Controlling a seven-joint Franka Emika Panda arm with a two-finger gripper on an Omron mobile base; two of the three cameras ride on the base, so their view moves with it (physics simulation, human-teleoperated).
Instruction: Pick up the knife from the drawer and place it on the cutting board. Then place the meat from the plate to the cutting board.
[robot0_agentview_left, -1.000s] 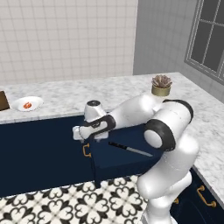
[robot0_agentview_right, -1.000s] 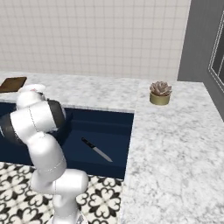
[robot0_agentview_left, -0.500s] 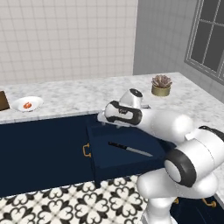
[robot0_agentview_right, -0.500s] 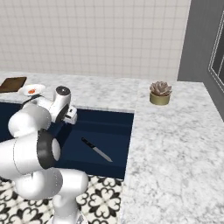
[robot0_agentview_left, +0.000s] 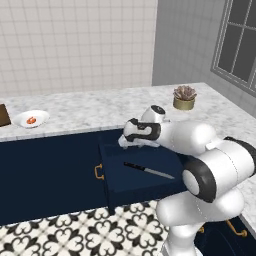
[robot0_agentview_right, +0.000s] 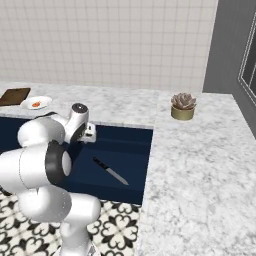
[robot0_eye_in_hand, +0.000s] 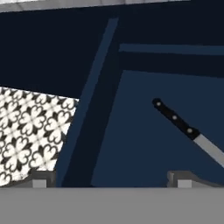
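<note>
I see the knife (robot0_agentview_left: 148, 171) lying flat in the pulled-out drawer (robot0_agentview_left: 115, 175), clear floor around it, unmoved since a second ago. My gripper (robot0_agentview_left: 125, 142) has swung from the drawer's front to its back edge, spread wide and holding nothing, forearm stretched low. Meat (robot0_agentview_left: 31, 120) sits on the plate (robot0_agentview_left: 41, 116).

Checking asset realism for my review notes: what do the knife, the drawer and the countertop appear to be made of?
The knife: blade looks like dull grey steel; the black handle with pale rivets could be plastic or stained wood.
The drawer: flat matte navy, likely painted wood or laminate, with a small brass-looking handle.
The countertop: white with grey veining, marble-like stone, smooth finish.
</note>
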